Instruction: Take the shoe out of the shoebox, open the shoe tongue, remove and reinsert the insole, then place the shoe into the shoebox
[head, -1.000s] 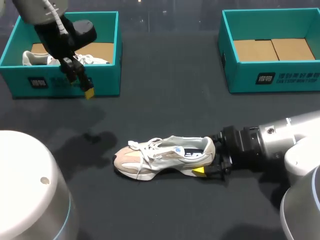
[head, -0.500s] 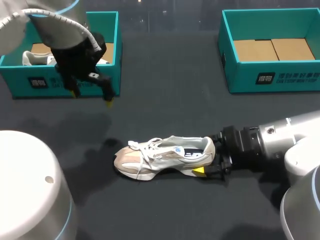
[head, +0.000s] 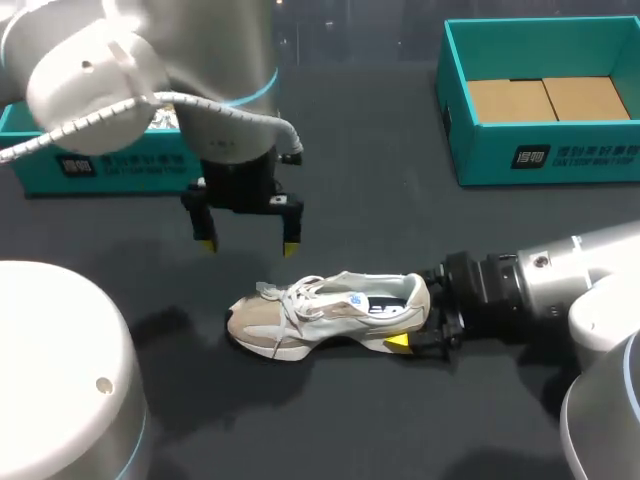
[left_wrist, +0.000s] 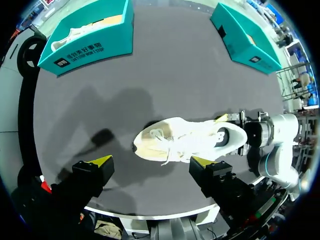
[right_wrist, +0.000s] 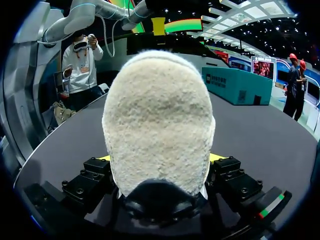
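Note:
A white and beige sneaker (head: 325, 312) lies on its sole on the dark table, toe to the left. My right gripper (head: 412, 315) is shut on its heel, low over the table. In the right wrist view the fuzzy heel (right_wrist: 157, 125) fills the gap between the right gripper's fingers (right_wrist: 160, 158), touching both. My left gripper (head: 248, 245) hangs open just behind the sneaker's toe, holding nothing. In the left wrist view the sneaker (left_wrist: 187, 140) lies ahead of the left gripper (left_wrist: 150, 161), apart from its fingers.
A teal shoebox (head: 100, 165) stands at the back left, largely hidden by my left arm; a second white shoe (left_wrist: 75, 34) lies in it. Another teal shoebox (head: 540, 155) with cardboard inside stands at the back right.
My left arm has swung from the back-left shoebox toward the middle and now hangs near the sneaker's toe, still open. The right arm and the sneaker have not moved.

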